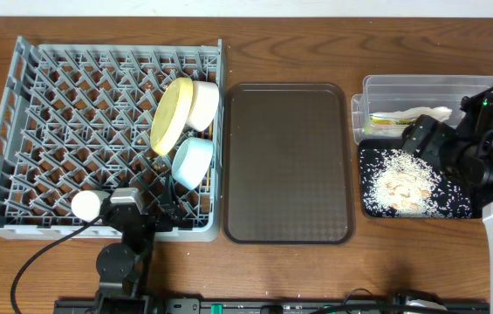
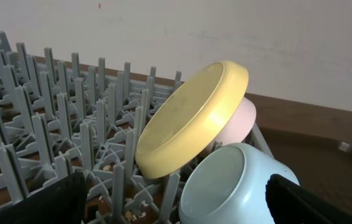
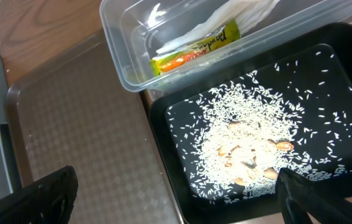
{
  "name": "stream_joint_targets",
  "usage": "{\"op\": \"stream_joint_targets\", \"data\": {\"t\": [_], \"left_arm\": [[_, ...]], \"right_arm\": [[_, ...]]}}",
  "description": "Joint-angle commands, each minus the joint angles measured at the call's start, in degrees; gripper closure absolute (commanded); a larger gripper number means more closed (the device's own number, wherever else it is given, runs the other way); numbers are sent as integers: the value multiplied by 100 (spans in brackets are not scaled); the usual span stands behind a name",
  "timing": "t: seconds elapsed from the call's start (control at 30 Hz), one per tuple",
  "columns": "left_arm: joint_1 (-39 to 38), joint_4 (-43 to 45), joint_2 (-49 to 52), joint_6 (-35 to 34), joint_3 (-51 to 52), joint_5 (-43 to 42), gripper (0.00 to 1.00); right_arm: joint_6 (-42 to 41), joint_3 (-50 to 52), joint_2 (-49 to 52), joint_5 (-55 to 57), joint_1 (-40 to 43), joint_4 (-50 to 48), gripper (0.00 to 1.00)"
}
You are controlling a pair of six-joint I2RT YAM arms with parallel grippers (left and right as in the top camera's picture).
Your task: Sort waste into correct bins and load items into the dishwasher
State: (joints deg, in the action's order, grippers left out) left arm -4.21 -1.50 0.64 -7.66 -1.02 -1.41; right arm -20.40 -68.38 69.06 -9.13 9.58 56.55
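The grey dishwasher rack (image 1: 54, 131) (image 2: 51, 112) holds a yellow plate (image 1: 172, 113) (image 2: 194, 118) on edge, with a white bowl (image 1: 204, 103) (image 2: 241, 118) behind it. A light blue bowl (image 1: 192, 162) (image 2: 232, 186) lies on its side below them. My left gripper (image 1: 169, 194) (image 2: 182, 208) is open at the rack's front right, its fingers just in front of the blue bowl without gripping it. The clear tub (image 1: 377, 87) (image 3: 119, 56) holds a white napkin (image 1: 425, 113) (image 3: 225, 18) and a green-and-orange wrapper (image 1: 386, 121) (image 3: 194, 53). Rice crumbs (image 1: 403, 183) (image 3: 244, 149) lie in the black tray (image 1: 464, 205) (image 3: 163, 124). My right gripper (image 1: 429, 144) (image 3: 176, 199) hangs open above that tray.
A large dark brown serving tray (image 1: 285, 161) (image 3: 82, 124) lies between the rack and the two bins, with nothing on it. The right arm's body covers the far right of the table. A wall stands behind the rack.
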Motion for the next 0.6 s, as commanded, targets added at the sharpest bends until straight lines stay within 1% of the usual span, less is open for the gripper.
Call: {"op": "stream_joint_targets", "data": {"t": [0.0,0.07,0.17,0.23,0.3,0.43,0.57], "left_arm": [[28,-254,2,33,79,52,7],[28,-254,2,33,79,52,7],[28,-254,2,33,79,52,7],[28,-254,2,33,79,52,7],[28,-254,2,33,79,52,7],[28,-254,2,33,79,52,7],[28,-254,2,33,79,52,7]], "right_arm": [[-7,-7,-98,57,-92,20,1],[149,-7,-136,181,-98,190,1],[542,105,-376,374,-120,90,1],[940,323,-726,369,-199,-289,1],[1353,695,-1196,367,-343,-885,1],[2177,1784,-2398,369,-619,-2009,1],[2378,2708,-3541,376,-656,-2411,1]]}}
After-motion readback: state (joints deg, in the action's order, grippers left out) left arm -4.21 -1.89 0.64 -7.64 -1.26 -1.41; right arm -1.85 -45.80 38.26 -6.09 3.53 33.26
